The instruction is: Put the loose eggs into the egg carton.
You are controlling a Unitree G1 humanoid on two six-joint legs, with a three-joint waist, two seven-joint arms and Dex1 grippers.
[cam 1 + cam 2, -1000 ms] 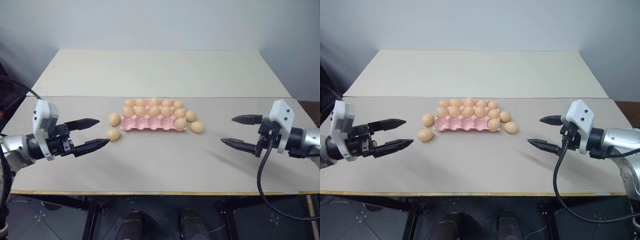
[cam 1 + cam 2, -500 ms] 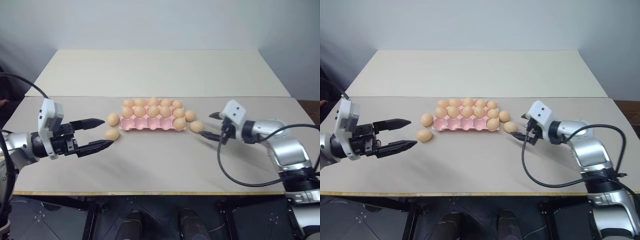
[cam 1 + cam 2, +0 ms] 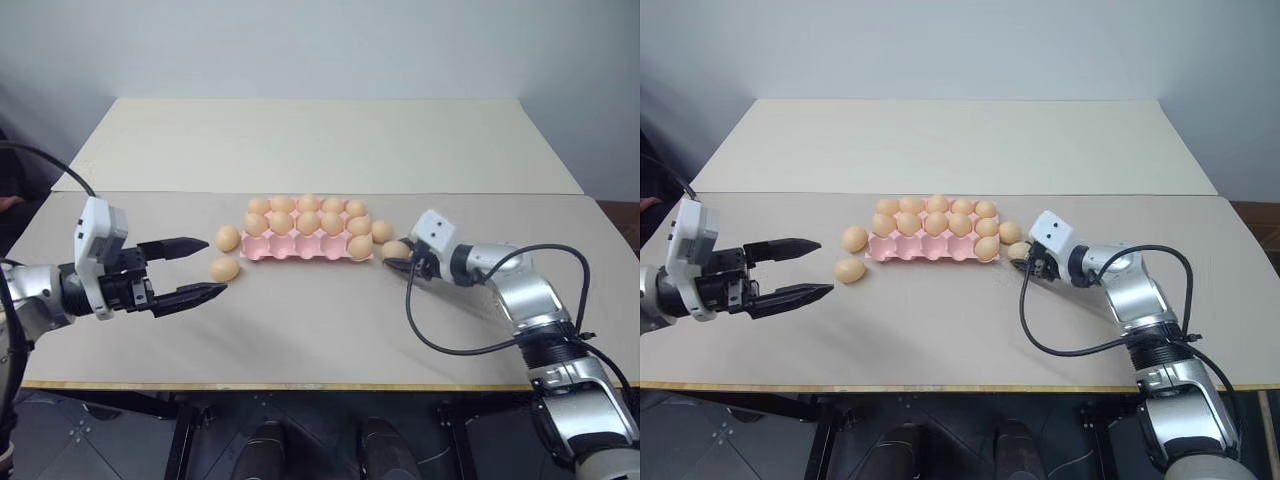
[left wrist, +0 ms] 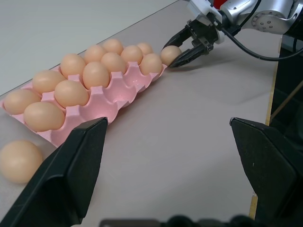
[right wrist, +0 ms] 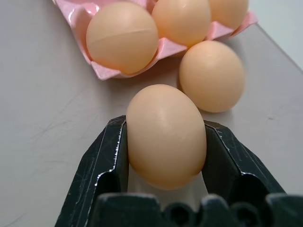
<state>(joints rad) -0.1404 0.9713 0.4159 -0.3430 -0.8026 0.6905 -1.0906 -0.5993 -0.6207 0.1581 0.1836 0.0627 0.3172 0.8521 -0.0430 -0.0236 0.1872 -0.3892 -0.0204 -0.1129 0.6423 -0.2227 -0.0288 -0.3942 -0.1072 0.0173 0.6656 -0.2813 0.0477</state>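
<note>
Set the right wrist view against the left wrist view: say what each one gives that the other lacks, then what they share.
Right wrist view: a close look at the right pincer, its fingers pressed against both sides of the held egg.

Left wrist view: the left pincer standing open, the egg carton along its whole length with several empty cups in the near row, and a loose egg on the table by the carton's near end.

Both: the held egg in the right pincer beside the carton's corner, filled cups, and the table.
</note>
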